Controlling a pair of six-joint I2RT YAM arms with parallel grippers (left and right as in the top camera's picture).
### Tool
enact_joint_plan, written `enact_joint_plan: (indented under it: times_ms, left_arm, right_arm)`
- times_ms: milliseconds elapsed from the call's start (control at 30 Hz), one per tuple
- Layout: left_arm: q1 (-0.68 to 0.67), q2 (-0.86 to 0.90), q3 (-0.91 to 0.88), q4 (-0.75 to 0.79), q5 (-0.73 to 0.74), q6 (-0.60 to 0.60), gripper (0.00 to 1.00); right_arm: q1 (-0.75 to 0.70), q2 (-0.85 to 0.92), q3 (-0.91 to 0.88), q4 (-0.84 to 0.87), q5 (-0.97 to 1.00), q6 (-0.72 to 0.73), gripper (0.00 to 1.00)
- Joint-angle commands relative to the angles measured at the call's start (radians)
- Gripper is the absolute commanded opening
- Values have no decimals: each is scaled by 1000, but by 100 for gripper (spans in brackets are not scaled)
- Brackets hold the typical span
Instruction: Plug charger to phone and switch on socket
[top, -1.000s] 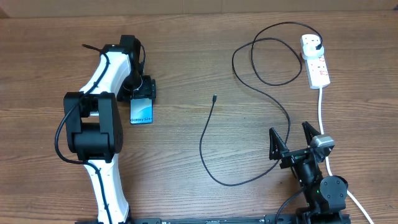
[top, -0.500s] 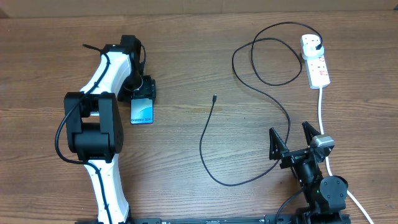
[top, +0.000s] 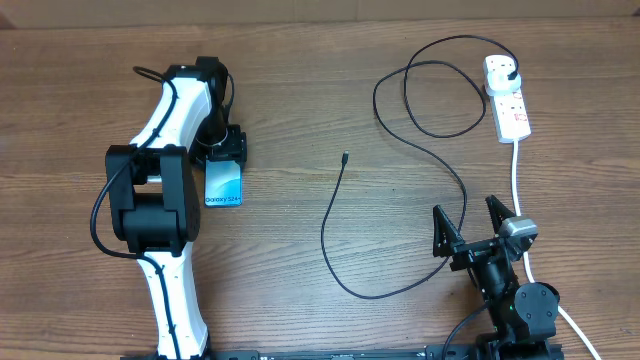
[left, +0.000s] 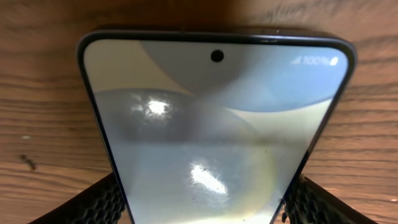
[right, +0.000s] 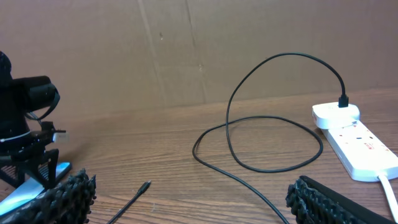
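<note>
My left gripper (top: 226, 152) is shut on the top end of the phone (top: 224, 186), which has a blue screen and hangs slightly tilted over the table. In the left wrist view the phone (left: 211, 118) fills the frame between the two fingers (left: 199, 208). The charger cable (top: 330, 225) lies looped across the middle of the table. Its connector tip (top: 344, 156) is free on the wood, and its plug (top: 513, 70) sits in the white socket strip (top: 512, 108). My right gripper (top: 470, 232) is open and empty near the front edge. The tip (right: 145, 186) lies ahead of its fingers (right: 196, 205).
The strip's thick white cord (top: 517, 180) runs down the right side past my right arm. A cardboard wall (right: 186, 50) stands behind the table. The strip also shows in the right wrist view (right: 364, 146) at the far right.
My left gripper has shifted slightly left and toward the front with the phone. The phone now looks larger and a little tilted. The right arm and cable have not moved.
</note>
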Motion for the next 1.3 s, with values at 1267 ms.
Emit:
enact_joint_plan:
  times_ms: [1267]
  left_arm:
    - [1,1,-86,188,-23,-3,66]
  right_arm:
    - [0,-7,-10,3,1,2,100]
